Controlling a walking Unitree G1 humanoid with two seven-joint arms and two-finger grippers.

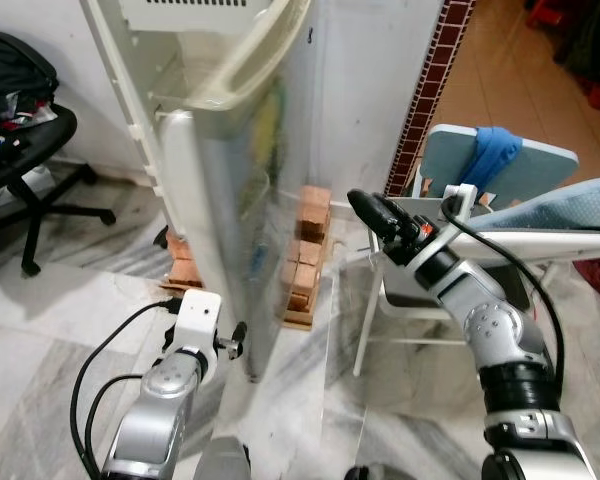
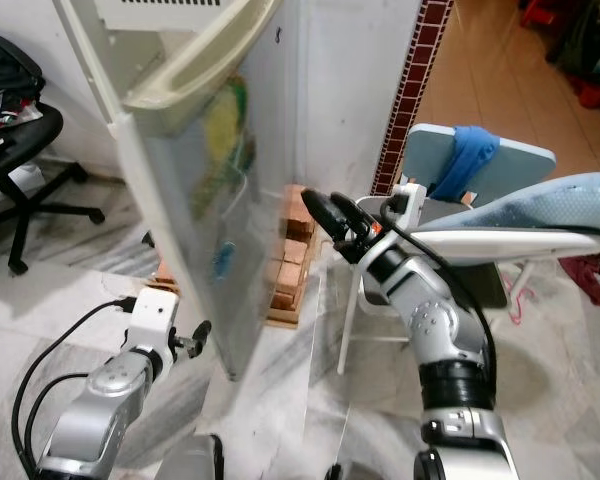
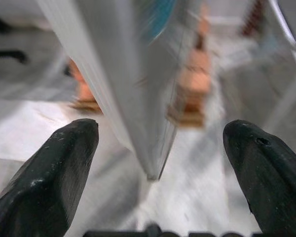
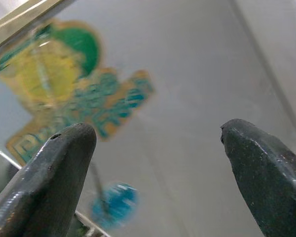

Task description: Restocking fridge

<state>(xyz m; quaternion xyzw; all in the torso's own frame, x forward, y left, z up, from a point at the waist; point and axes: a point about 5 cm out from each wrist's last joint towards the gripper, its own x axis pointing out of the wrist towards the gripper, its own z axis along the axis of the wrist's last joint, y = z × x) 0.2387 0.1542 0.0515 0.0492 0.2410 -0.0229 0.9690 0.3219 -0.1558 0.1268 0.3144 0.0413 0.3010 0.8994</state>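
Currently the fridge door stands between both grippers: the left gripper, fingers spread, faces its lower edge; the right gripper, also spread, faces its stickered front.

Home: fridge, marble floor, office chair.

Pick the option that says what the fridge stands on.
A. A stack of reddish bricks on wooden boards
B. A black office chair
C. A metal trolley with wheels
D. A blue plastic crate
A: in the left eye view, reddish bricks piled on wooden boards lift the fridge off the marble floor, just behind the open fridge door.
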